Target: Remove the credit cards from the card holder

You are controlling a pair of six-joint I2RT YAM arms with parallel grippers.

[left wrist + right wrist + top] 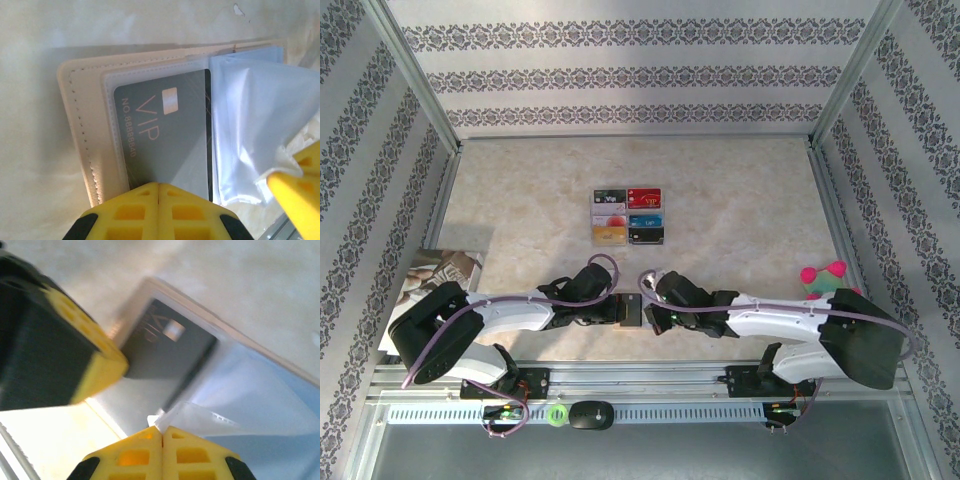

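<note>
The card holder (pixel 631 310) lies open on the table between both arms, its tan stitched cover (pixel 80 125) flat. A grey VIP credit card (pixel 165 145) sits in a clear sleeve on its left page. My left gripper (pixel 159 185) is shut and rests on that card. My right gripper (pixel 162 429) is shut on a corner of the loose clear sleeves (pixel 255 115), lifting them off to the right. The right wrist view also has the grey card (pixel 160 350), with the left gripper's fingers (pixel 95 360) on it.
Several colourful cards (pixel 627 215) lie in a grid at the table's middle, beyond the arms. A printed booklet (pixel 440 270) rests at the left wall. A pink and green toy (pixel 825 278) sits at the right. The metal rail (pixel 640 378) runs along the near edge.
</note>
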